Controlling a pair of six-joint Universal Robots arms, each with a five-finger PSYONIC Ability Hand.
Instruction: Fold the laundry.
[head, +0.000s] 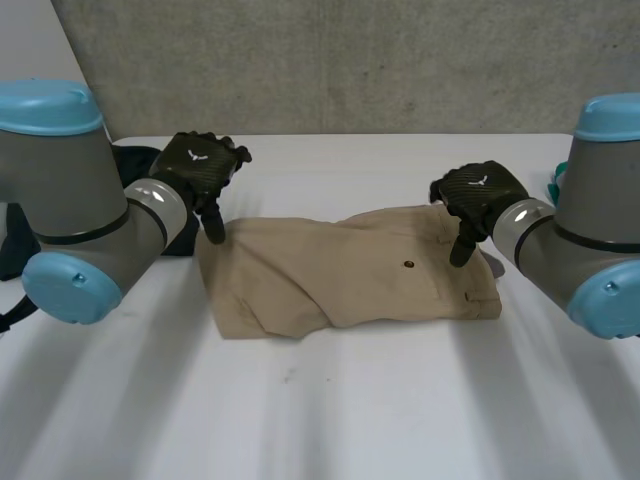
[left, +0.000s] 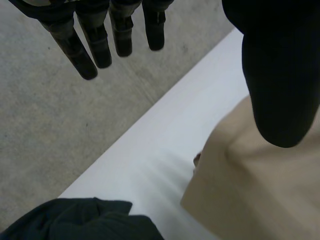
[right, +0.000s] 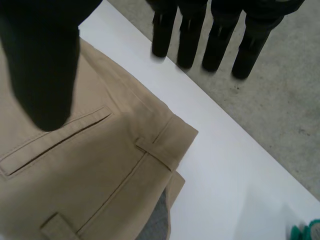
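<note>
My left hand (head: 200, 165) is hovering released at the trousers' (head: 340, 270) ten-o'clock corner, my right hand (head: 480, 190) likewise at two; they are lying nine-to-three, thumbs possibly touching.

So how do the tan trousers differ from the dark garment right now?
The tan trousers lie folded flat mid-table; the dark garment is bunched up near the table's left edge. The trousers are light tan, the garment near-black. Both rest on the white table.
</note>
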